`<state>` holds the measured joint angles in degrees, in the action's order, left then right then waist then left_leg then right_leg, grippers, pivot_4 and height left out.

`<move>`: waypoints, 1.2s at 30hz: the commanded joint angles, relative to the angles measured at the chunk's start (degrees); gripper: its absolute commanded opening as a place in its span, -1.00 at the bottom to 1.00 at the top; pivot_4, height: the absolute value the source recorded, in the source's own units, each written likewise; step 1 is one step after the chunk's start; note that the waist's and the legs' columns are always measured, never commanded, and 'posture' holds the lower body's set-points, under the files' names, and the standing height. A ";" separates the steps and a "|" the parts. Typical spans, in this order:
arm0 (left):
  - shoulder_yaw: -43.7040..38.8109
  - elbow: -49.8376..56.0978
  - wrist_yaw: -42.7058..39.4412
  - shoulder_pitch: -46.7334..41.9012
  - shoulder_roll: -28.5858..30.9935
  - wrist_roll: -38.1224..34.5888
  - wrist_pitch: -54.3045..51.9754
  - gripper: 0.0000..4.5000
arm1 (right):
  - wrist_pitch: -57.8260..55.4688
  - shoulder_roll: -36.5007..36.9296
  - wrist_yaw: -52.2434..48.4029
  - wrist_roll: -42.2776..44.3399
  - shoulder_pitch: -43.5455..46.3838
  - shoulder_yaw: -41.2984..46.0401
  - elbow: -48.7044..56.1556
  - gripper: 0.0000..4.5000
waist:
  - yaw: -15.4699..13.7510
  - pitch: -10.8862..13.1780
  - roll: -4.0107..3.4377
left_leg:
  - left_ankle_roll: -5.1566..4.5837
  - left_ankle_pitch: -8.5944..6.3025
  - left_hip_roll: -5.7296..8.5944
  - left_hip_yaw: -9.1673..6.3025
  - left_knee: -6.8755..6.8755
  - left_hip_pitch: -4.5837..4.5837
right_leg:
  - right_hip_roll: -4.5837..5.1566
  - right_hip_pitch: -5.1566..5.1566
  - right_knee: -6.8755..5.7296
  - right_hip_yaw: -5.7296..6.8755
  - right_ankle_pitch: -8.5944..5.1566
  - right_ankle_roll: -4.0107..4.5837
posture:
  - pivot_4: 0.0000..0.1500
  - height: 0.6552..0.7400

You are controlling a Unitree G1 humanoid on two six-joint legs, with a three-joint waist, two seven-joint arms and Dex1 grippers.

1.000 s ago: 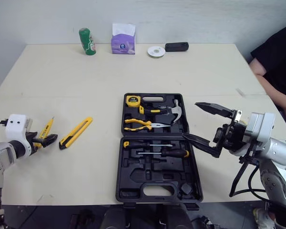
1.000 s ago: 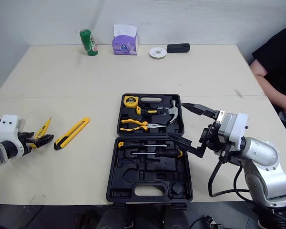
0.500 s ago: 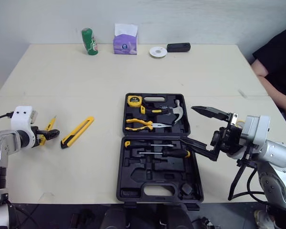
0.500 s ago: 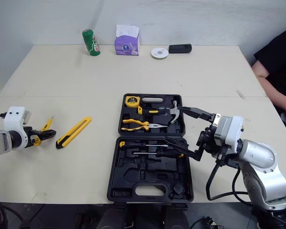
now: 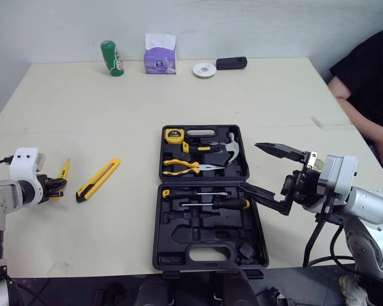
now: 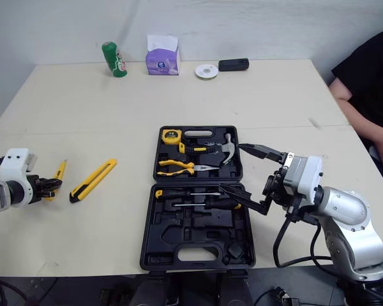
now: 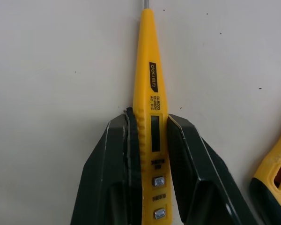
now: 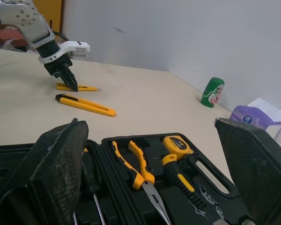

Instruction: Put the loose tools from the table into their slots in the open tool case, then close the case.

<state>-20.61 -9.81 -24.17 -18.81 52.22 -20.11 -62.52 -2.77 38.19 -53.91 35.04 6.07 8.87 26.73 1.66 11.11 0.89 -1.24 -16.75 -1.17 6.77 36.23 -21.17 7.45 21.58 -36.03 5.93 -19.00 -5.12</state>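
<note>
Left wrist view: a slim yellow tester [image 7: 147, 70], shaped like a pen, lies flat on the pale table [image 5: 83, 115]. The left gripper [image 7: 149, 123] has its two black jaws drawn in narrow, one on each side of the tester's body. Both jaws touch it, just by the small display window and the two metal buttons. The long front part, ending in a thin metal tip, sticks out past the jaws.

In the left eye view this is at the robot's far left, well apart from the open black case [image 5: 179, 236] in the middle of the table. A yellow knife [image 5: 98, 180] lies loose on the table just beside the tester, between it and the case.

The right gripper [image 5: 251, 166] hangs at the right edge of the case, its jaws spread wide and holding nothing.

The tester looks light and stiff, with a smooth plastic shell, so it should lift easily but could slip or swivel between the pads. The thick body near the window seems the best place to hold it. The thin tip is best left alone. Because the hold sits towards the rear, the front may dip a little when it is raised. A firm squeeze looks safe, as the body seems sturdy
</note>
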 commanded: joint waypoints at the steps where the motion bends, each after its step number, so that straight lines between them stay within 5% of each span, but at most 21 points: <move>1: -2.79 -2.20 1.42 1.59 -1.16 1.82 5.24 -0.78 | 0.02 0.00 0.34 -0.17 0.47 0.40 1.97 1.00 | -0.07 0.00 0.00 | 0.06 0.00 -0.01 -0.01 -0.02 0.01 | 0.00 0.00 -0.02 0.01 0.00 0.01 | 1.00 1.00; 11: -6.43 2.03 -8.38 2.44 0.72 -0.50 23.35 -0.78 | -0.44 1.20 -0.78 -1.22 0.59 0.68 1.91 1.00 | -0.30 0.00 0.30 | 0.00 0.00 0.01 -0.08 0.03 -0.20 | 0.04 0.04 0.09 0.10 -0.01 0.03 | 1.00 1.00; 20: -8.60 5.68 -28.94 0.93 -1.61 -11.49 36.62 -0.78 | -0.81 2.92 -2.14 -1.69 1.40 1.71 0.78 1.00 | -0.26 0.02 0.32 | -0.07 0.02 0.01 -0.09 0.06 -0.23 | 0.04 0.03 0.12 0.14 -0.01 0.03 | 1.00 1.00; 27: 0.38 10.31 -39.79 -4.43 -0.43 -18.62 28.33 -0.78 | 0.68 4.22 -3.26 -2.15 -2.51 5.46 0.20 1.00 | -0.56 0.04 0.36 | -0.13 0.06 0.02 -0.09 0.12 -0.25 | 0.01 0.00 0.08 0.16 0.00 0.01 | 1.00 1.00; 36: 16.81 19.96 -47.23 -13.13 -2.15 -16.87 26.77 -0.78 | 0.87 3.93 -2.77 -1.06 -12.49 10.65 4.78 1.00 | -1.70 0.04 0.37 | -0.20 0.07 0.07 -0.07 0.23 -0.29 | -0.01 -0.01 0.07 0.13 0.02 -0.04 | 1.00 1.00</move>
<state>-5.78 6.79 -69.59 -30.09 50.15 -37.14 -36.27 -2.47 42.05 -56.73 32.80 -5.19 17.15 28.12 -0.04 11.16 1.26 -1.44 -16.67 -1.10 6.70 36.47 -21.47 7.43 21.56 -35.96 6.06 -18.98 -5.16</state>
